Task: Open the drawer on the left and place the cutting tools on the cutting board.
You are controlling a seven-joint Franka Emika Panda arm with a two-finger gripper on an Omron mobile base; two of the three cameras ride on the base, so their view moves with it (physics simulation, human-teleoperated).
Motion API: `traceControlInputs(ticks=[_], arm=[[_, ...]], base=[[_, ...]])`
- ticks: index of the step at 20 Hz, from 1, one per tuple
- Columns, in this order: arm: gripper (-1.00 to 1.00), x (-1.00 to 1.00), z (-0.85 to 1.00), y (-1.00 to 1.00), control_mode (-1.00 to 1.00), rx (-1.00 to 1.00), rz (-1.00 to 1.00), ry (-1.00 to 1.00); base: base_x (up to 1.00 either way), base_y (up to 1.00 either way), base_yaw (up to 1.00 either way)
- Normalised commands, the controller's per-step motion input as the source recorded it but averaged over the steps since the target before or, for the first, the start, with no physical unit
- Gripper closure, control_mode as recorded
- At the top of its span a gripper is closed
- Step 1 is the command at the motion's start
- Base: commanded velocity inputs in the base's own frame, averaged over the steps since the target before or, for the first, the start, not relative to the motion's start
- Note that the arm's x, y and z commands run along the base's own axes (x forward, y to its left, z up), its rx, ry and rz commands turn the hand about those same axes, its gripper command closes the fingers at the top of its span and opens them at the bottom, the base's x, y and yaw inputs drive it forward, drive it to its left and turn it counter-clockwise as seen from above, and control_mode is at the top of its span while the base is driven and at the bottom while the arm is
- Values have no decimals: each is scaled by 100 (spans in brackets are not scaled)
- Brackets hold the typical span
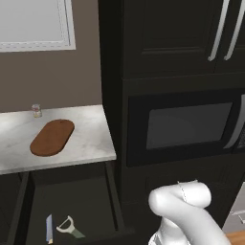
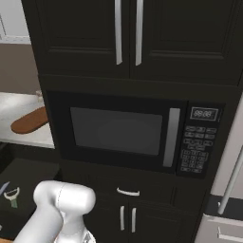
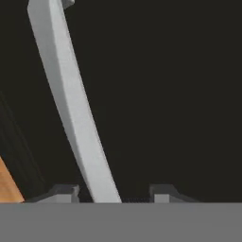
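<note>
Close up, the gripper (image 3: 113, 194) showed in the hand view as two small dark fingertips (image 3: 64, 193) standing a little apart, with the drawer's slim silver bar handle (image 3: 71, 104) passing between them. The bar lay nearer the left tip; whether either tip touched it could not be told. So the jaws stood part open about the handle, not clamped on it. Behind the bar was the flat black front of the drawer (image 1: 72, 206). A sliver of orange-brown wood showed at the lower left edge of that view.

From the left base view the white arm (image 1: 186, 215) bent down out of the lower right corner. The drawer stood pulled out beneath the pale marble counter (image 1: 91, 143), its dark inside open to sight. On its floor, near the front, lay the blue-bladed knife (image 1: 49, 228) and just beside it the green-handled peeler (image 1: 70, 227), pale head toward the counter.

The cutting board (image 1: 52, 137) lay flat on the counter, bare. A small glass jar (image 1: 36, 111) stood behind it by the wall. To the right rose black cabinets with a built-in microwave (image 2: 128, 130).
</note>
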Motion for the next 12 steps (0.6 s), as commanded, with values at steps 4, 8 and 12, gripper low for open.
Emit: traceControlInputs(ticks=[4, 8, 12], arm=[[-100, -64, 57, 0, -100, 11, -15, 13], [-100, -18, 66, 0, -100, 10, -15, 19], [-100, 0, 82, 0, -100, 12, -14, 23]], base=[[0, 0, 0], [0, 0, 0], [0, 0, 0]])
